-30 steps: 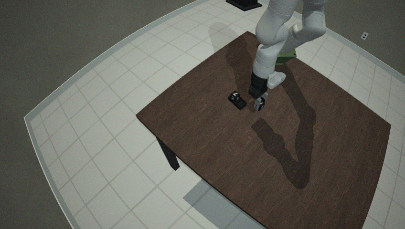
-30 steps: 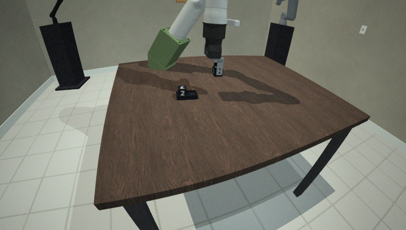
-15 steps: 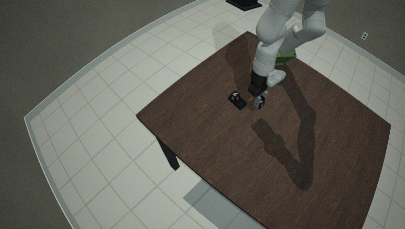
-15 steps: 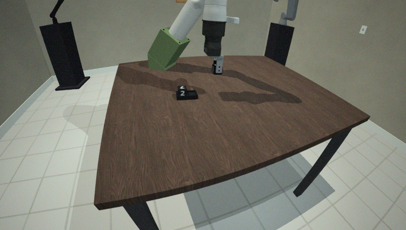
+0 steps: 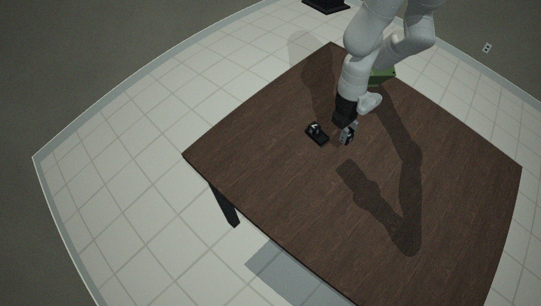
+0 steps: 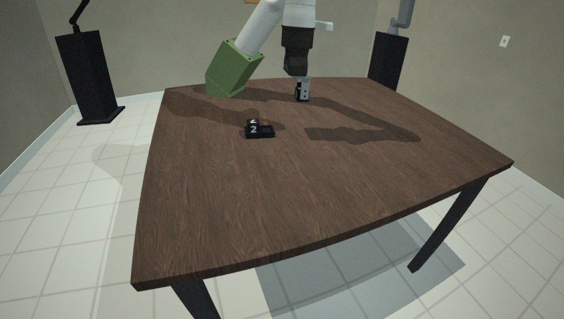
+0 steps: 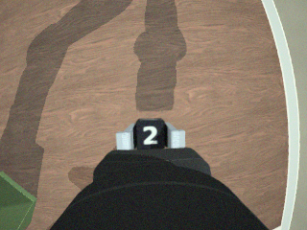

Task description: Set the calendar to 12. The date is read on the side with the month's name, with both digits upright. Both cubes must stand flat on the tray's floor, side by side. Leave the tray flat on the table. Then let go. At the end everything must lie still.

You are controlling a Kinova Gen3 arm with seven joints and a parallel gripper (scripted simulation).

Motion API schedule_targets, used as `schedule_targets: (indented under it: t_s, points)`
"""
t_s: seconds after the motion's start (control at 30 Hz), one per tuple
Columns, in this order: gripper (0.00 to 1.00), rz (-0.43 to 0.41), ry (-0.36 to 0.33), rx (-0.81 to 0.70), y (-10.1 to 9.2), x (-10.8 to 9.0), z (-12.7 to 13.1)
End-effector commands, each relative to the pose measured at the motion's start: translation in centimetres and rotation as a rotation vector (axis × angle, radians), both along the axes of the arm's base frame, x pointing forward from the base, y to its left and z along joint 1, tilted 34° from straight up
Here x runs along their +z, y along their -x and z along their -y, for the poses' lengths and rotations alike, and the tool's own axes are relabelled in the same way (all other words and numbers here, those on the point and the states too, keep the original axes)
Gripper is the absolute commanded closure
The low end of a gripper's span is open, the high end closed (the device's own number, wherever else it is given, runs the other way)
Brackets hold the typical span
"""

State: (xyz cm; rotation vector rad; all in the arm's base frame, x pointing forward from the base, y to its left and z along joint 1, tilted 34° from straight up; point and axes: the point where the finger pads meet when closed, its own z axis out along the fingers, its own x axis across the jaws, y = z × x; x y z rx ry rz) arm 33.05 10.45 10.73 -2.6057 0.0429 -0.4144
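Note:
A small black tray (image 5: pixel 322 139) (image 6: pixel 268 131) lies flat on the dark wooden table (image 5: pixel 341 212) (image 6: pixel 277 189). One black digit cube (image 5: pixel 313 129) (image 6: pixel 253 126) stands in its left half and shows a white 2 toward the exterior camera. The tray's other half is bare. My gripper (image 5: pixel 346 137) (image 6: pixel 302 94) hangs a little above the table, to the right of and behind the tray. It is shut on the second black digit cube (image 7: pixel 152 136), whose face with a white 2 shows in the wrist view between the grey fingers.
The arm's green base (image 5: pixel 383 72) (image 6: pixel 231 69) (image 7: pixel 13 207) stands at the table's back edge. Two black pedestals (image 6: pixel 88 75) (image 6: pixel 388 59) stand on the floor behind the table. The table's edge curves past on the right of the wrist view.

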Motion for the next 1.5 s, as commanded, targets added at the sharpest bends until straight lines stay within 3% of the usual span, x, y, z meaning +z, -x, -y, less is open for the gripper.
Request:
schedule_targets:
  t_s: [0.0,0.5,0.73,0.83,1.47]
  points:
    - [0.4,0.002,0.002,0.0,0.0,0.1,0.0]
    - [0.4,0.002,0.002,0.0,-0.1,0.0,0.3]
    - [0.4,0.004,0.0,-0.004,-0.4,-2.9,7.1]
    - [0.4,0.001,0.001,-0.003,-0.1,-3.6,8.6]
    - [0.4,0.0,0.001,-0.003,-0.1,-3.7,8.6]
